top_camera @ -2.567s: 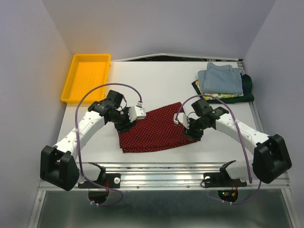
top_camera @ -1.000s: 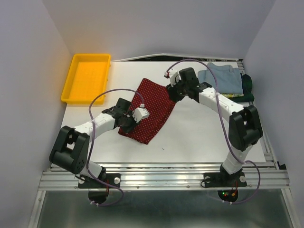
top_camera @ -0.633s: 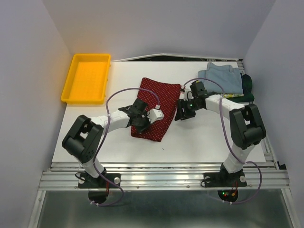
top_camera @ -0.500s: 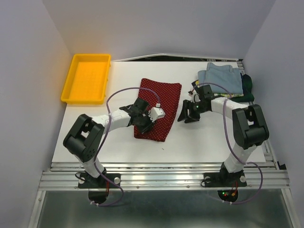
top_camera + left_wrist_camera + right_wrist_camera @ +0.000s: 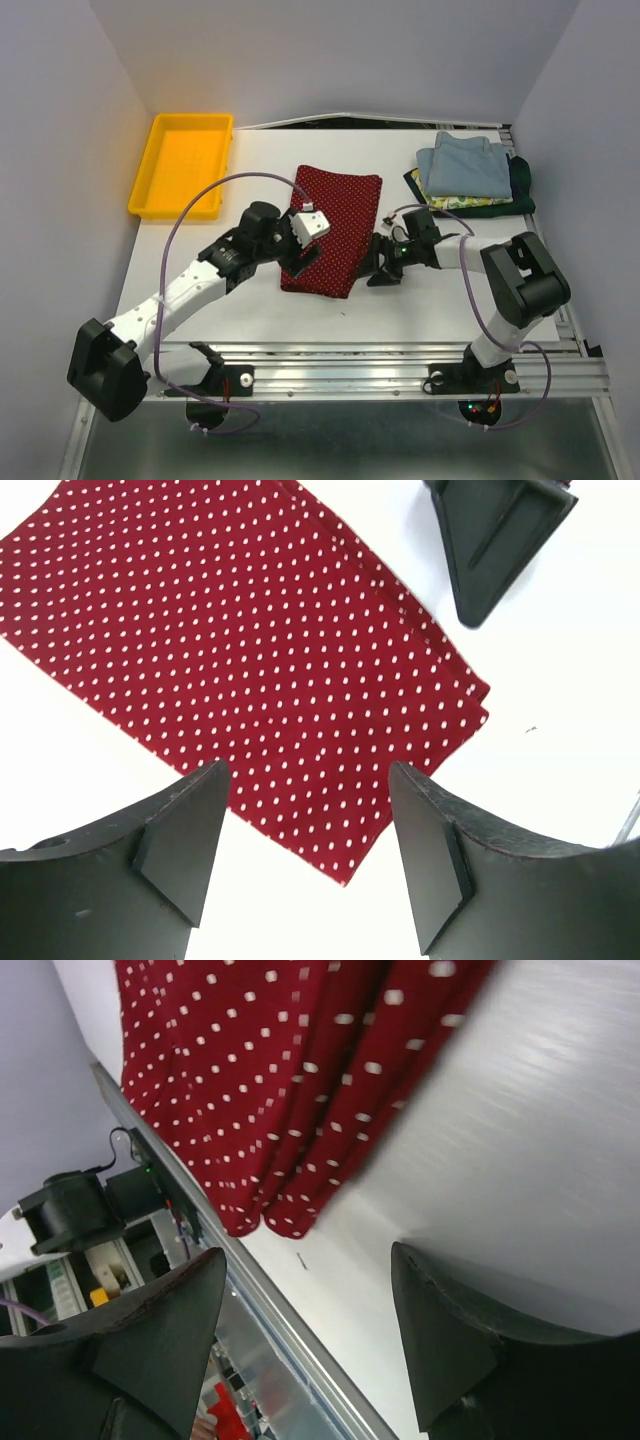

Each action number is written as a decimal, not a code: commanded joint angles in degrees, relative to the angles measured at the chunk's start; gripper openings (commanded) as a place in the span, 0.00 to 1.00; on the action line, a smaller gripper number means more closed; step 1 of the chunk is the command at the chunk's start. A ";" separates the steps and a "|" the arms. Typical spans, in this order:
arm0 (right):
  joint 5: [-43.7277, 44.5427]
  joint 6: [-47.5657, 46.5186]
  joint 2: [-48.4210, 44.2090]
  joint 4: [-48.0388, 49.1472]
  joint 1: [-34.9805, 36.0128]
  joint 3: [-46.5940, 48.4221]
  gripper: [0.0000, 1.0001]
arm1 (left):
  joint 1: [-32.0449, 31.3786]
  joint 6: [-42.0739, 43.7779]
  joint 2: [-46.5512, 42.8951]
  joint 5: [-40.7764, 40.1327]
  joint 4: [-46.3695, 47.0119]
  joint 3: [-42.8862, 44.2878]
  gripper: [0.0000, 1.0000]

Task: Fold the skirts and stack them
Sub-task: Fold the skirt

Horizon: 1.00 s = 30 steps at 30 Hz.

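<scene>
Skirt (image 5: 335, 225) of dark red with white dots lies folded in the middle of the table (image 5: 430, 310). Its long axis runs from the far side toward the arms, the near end leaning a little to the left. The far end is the wider one and the near end is narrower.

Some seconds back it lay spread across the table from left to right, with a gripper on each end. One second ago the right arm had swung its end over toward the far side. Half a second ago the left gripper hung over the cloth. Now the left gripper (image 5: 300, 264) is raised over the near left part of the skirt, and its arm has stretched out to the left. The right gripper (image 5: 378, 268) has moved left toward the skirt's right edge.

From the left wrist, the skirt's near corner (image 5: 250, 660) shows below and between the fingers (image 5: 180, 840). These stand wide apart and hold nothing. The right gripper is just beside the near right edge, fingers (image 5: 450, 1340) spread and empty, with the red cloth (image 5: 270, 1090) ahead of them. Whether it touches the cloth cannot be told.

At the far right a blue skirt (image 5: 465, 165) tops a yellow-green one (image 5: 470, 203) and a dark green one (image 5: 521, 185). A tray (image 5: 180, 165) sits far left.
</scene>
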 commanded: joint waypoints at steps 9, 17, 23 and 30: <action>0.10 4.69 11.92 7.71 6.16 2.19 0.72 | -0.07 5.76 -4.23 -2.24 -1.07 -5.99 0.77; -0.60 6.46 14.12 9.46 7.22 0.61 0.58 | -0.25 11.04 -5.29 -2.24 -0.10 -9.51 0.77; -3.41 4.87 12.90 7.27 7.22 4.48 0.12 | -0.86 18.59 -4.67 -1.80 -0.28 -11.97 0.77; -8.24 7.77 8.94 7.44 7.22 7.29 0.01 | -2.88 27.56 -5.37 -3.20 4.02 -18.20 0.88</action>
